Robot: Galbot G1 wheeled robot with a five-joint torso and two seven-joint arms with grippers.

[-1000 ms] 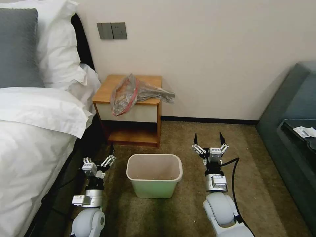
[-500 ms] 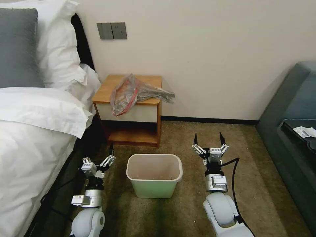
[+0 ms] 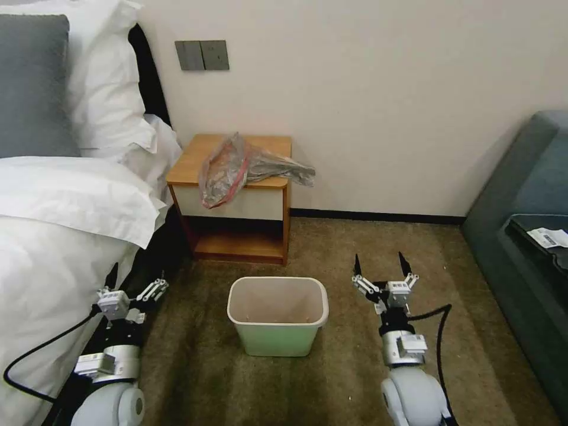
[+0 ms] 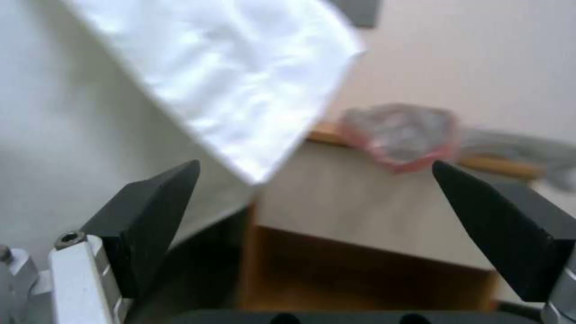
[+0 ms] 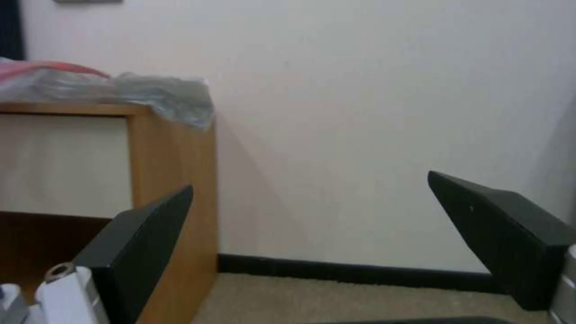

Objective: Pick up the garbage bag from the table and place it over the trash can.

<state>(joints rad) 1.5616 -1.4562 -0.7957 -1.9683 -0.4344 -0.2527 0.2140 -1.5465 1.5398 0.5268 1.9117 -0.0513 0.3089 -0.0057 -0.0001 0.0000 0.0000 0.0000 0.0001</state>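
The garbage bag (image 3: 236, 165) lies crumpled on the table (image 3: 189, 161), grey and translucent with a red band, one end hanging over the table's right edge. The light-green trash can (image 3: 278, 340) stands open on the carpet in front of the table. My left gripper (image 3: 137, 278) is open, low beside the bed and left of the can. My right gripper (image 3: 379, 263) is open above the carpet, right of the can. The left wrist view looks between the open gripper (image 4: 315, 164) at the bag (image 4: 402, 135). In the right wrist view the gripper (image 5: 309, 181) faces the wall, with the bag (image 5: 162, 92) atop the table (image 5: 174, 180).
A bed with white linen (image 3: 65, 195) and pillows fills the left side, close to my left arm. A dark sofa (image 3: 526, 236) stands at the right. Brown carpet (image 3: 331, 254) lies open between can, table and sofa. The wall (image 3: 367, 106) is behind the table.
Both arms have drawn back toward me. The left gripper has shifted left to the bed's edge, the right slightly right. Bag, table and can have not moved.
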